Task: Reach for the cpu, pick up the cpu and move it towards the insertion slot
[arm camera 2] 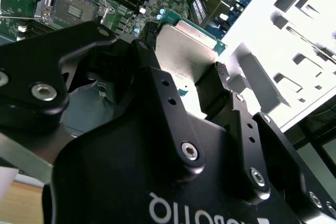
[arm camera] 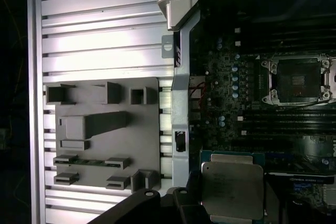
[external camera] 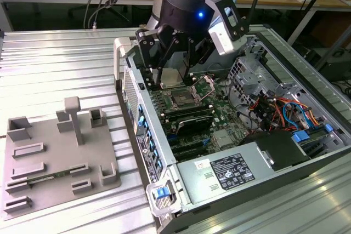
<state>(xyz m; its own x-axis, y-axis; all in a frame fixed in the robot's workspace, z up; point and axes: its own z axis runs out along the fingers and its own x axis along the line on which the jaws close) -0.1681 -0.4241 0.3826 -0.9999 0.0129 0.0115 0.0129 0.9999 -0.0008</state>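
Pincer [external camera: 174,75] closed on the cpu [external camera: 173,78], one finger on each opposite edge, chip held flat and clear of the board inside the open computer case [external camera: 307,160]. In the second wrist view the cpu [arm camera 2: 184,59] sits between the black fingers [arm camera 2: 212,90] with its silvery top exposed; in the first wrist view the cpu [arm camera: 232,190] hangs over the motherboard [arm camera: 220,98], apart from the insertion slot [arm camera: 296,80]. In the exterior view the insertion slot [external camera: 184,100] lies just below and slightly right of the chip, frame open, dark centre bare. Grey fixture tray [external camera: 55,154] rests on the ribbed metal worktop [external camera: 55,69], left of the case and well apart from the chip. Risks, judged: the hold is on thin edges only, so a jolt could let the chip slip or tilt; a tilted or rotated chip could catch on the steel frame; the fingers pass near the memory slots [external camera: 189,118], where contact is possible.
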